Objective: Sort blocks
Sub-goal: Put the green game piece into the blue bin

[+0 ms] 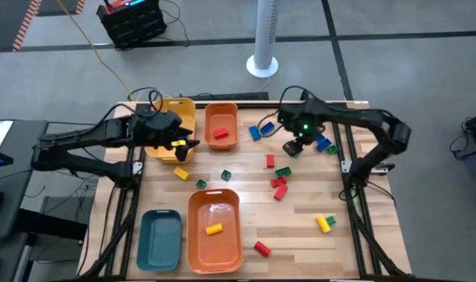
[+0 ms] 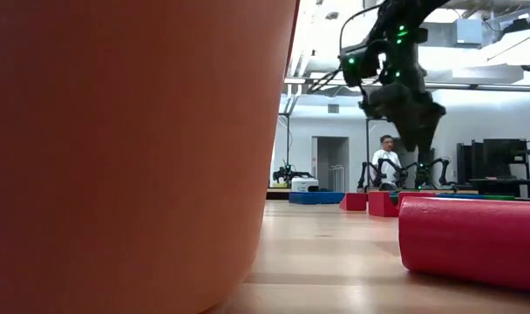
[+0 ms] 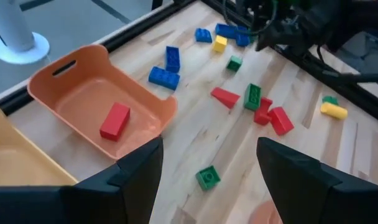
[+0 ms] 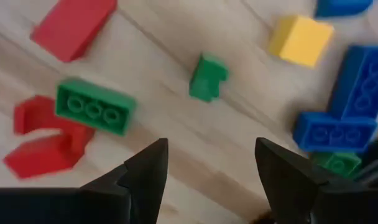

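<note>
Right claw (image 1: 293, 149) wide, empty, over small green block (image 4: 207, 77); left claw (image 1: 185, 145) wide, empty; no writing legible.

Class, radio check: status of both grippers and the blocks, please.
Left gripper open, empty, beside yellow bin. Right gripper open, empty, above loose blocks. Red block in small orange bin. Nothing in the way.
</note>
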